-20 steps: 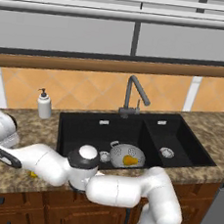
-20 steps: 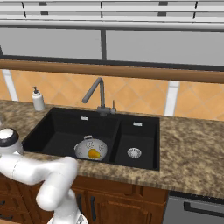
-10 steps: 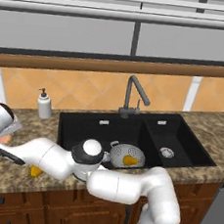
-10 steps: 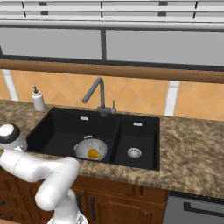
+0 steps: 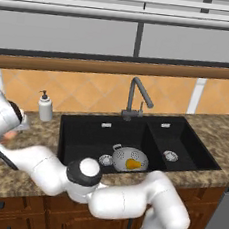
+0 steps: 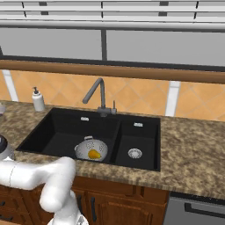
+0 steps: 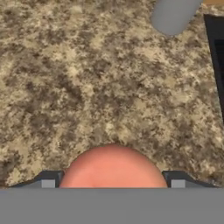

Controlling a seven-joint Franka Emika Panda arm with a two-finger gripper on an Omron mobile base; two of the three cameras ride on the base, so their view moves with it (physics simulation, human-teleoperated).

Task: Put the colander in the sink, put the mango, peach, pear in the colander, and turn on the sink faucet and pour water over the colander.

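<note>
A black double-basin sink (image 5: 134, 134) is set into a speckled brown stone counter (image 7: 87, 87), and the grey perforated colander (image 5: 128, 158) sits in the sink's large basin with the orange-yellow mango (image 5: 132, 164) inside it, below the dark faucet (image 5: 136, 96) at the sink's back edge. Well to the left of the sink, past the white soap bottle (image 5: 45, 106), the gripper (image 7: 113, 183) hangs low over the counter with its jaws spread wide. The pinkish peach (image 7: 113, 168) is held between the two fingertips (image 7: 47, 180), lifted off the stone.
</note>
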